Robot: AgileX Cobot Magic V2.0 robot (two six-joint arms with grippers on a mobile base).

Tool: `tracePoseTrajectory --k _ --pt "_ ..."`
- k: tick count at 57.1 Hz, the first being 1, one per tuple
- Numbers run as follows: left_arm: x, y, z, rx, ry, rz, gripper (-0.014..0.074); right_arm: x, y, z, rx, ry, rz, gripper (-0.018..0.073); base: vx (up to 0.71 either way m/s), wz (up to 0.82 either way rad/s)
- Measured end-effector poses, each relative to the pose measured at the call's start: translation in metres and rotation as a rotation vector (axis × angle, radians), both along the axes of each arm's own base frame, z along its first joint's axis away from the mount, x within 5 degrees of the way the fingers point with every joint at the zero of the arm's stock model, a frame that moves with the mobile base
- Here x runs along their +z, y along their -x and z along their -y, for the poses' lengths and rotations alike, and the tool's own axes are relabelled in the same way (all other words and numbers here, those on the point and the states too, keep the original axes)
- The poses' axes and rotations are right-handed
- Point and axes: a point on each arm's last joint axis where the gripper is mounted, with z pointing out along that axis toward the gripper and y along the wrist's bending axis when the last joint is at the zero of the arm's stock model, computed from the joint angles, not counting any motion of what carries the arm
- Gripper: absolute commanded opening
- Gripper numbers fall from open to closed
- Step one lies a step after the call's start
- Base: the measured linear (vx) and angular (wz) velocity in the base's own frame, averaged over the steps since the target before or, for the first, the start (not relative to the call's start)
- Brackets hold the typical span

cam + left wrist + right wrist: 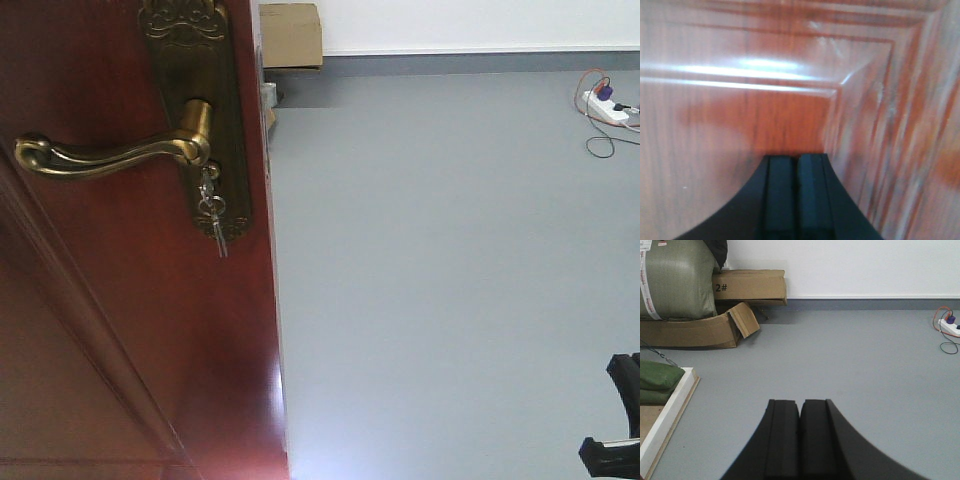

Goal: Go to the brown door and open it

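Brown door fills left of front view, its free edge running top to bottom approx mid-left; brass lever handle w/ keys hanging below it. Right of that edge: open grey floor to the wall; cardboard box and power strip far off. Left gripper clenched, facing the door panel. Right gripper clenched, over floor, white frame at left.
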Motion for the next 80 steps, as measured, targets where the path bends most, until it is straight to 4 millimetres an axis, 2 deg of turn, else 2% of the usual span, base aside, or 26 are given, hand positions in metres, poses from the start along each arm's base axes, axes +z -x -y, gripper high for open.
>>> tracePoseTrajectory --k 80 --pt "-0.0002 -0.0003 0.0000 0.000 -0.001 -0.001 -0.0006 0.0000 0.0000 0.0000 0.000 0.000 0.000 0.0000 0.03 0.02"
